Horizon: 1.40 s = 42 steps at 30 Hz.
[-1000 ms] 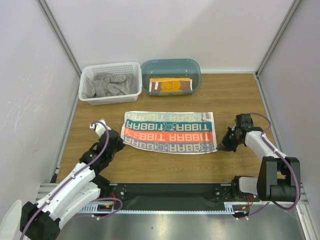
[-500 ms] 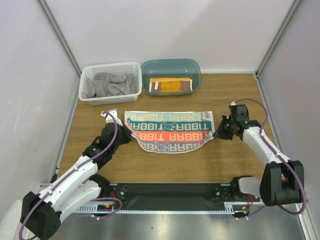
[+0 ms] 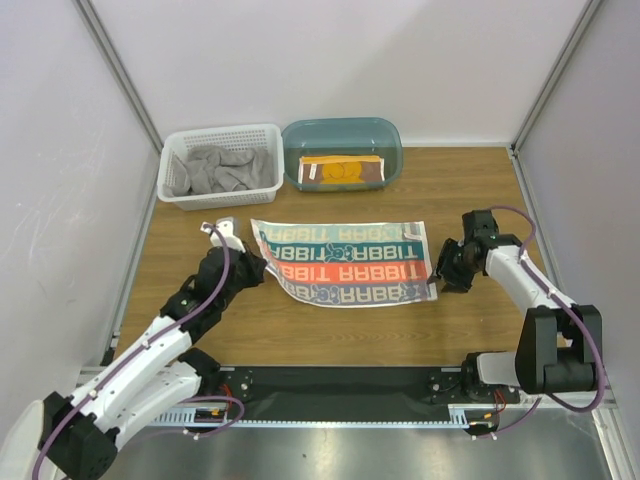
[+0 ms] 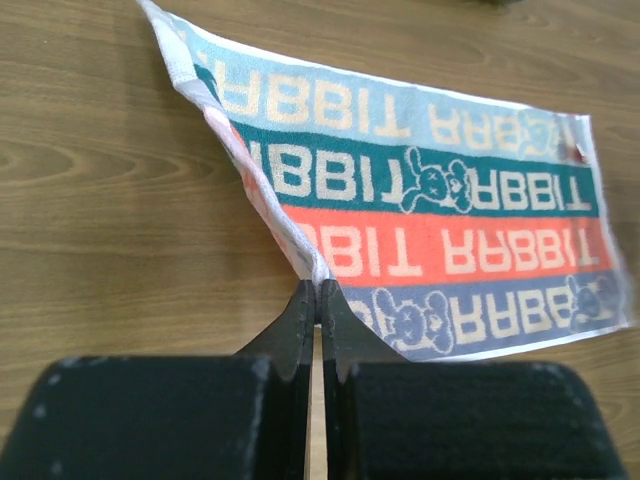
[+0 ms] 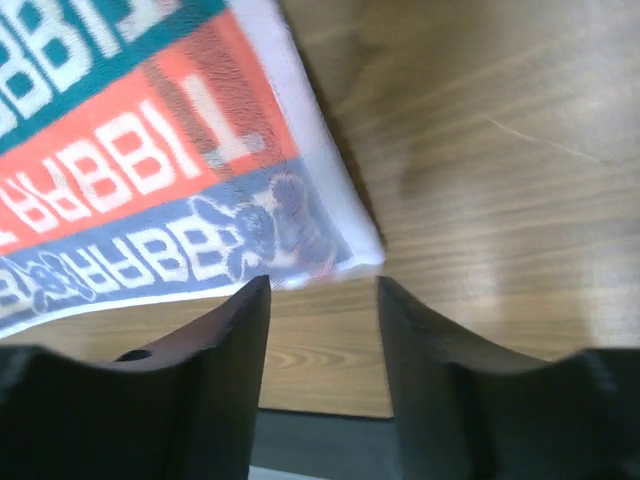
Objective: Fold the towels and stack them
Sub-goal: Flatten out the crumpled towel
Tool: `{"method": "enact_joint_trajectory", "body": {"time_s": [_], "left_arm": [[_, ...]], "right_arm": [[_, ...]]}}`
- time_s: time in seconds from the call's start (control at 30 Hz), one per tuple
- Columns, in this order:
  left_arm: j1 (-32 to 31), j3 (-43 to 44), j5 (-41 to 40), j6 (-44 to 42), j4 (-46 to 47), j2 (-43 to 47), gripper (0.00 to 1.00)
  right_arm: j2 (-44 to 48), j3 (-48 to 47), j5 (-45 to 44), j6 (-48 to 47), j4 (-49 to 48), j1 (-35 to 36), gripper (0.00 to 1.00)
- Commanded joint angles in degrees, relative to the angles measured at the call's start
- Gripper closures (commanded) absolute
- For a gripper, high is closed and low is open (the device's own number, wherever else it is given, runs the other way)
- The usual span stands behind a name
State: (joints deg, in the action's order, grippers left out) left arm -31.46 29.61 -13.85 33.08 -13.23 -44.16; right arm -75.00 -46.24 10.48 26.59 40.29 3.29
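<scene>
The white towel (image 3: 345,265) with teal, red and blue printed letters lies spread on the table's middle. My left gripper (image 3: 250,268) is shut on its near left corner, which is lifted and pinched between the jaws (image 4: 318,290); the rest of the towel (image 4: 430,200) lies flat beyond. My right gripper (image 3: 443,272) stands open just off the towel's near right corner (image 5: 340,250), with nothing between its fingers (image 5: 323,285). The grey towel (image 3: 218,168) lies crumpled in the basket. The brown towel (image 3: 342,170) with orange print lies folded in the tub.
A white lattice basket (image 3: 220,132) stands at the back left and a teal oval tub (image 3: 342,125) beside it at the back centre. Grey walls close off the table on the left, right and back.
Both grippers lifted the towel's near edge and carried it a little away from the bases. The right gripper then opened and let its corner drop; the left still holds.
</scene>
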Motion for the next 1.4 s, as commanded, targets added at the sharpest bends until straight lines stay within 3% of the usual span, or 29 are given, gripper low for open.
{"method": "enact_joint_trajectory", "body": {"time_s": [0.0, 0.1, 0.27, 0.43, 0.67, 0.97, 1.37], "left_arm": [[-0.35, -1.47, -0.92, 3.47, -2.32, 2.76, 1.0], [-0.44, -3.58, -0.04, 6.89, -2.5, 4.52, 1.0], [-1.76, -6.4, 0.22, 11.74, -3.64, 5.93, 1.0], [-5.09, -7.54, -1.97, 16.13, -8.03, 6.02, 1.0], [-7.82, -14.3, -4.52, 29.92, -13.48, 9.7, 0.99], [-8.26, -19.14, -3.38, 29.33, -18.31, 18.23, 1.0], [-8.18, -20.99, -2.94, 27.57, -19.11, 22.89, 1.0]], "right_arm": [[-0.93, -4.46, 2.78, 0.22, 4.97, -2.84, 0.46], [-1.2, -11.92, 2.62, -1.01, 5.5, -1.89, 0.39], [-7.86, -28.27, -2.48, -3.65, 6.47, 6.71, 0.29], [-20.15, -40.67, 1.12, -1.98, 1.11, 16.02, 0.28], [-37.72, -59.03, 2.18, -2.95, -0.57, 29.29, 0.28], [-55.94, -80.56, 3.67, -2.33, -1.89, 42.14, 0.29], [-65.71, -87.09, -1.25, -0.49, -6.19, 49.0, 0.3]]}}
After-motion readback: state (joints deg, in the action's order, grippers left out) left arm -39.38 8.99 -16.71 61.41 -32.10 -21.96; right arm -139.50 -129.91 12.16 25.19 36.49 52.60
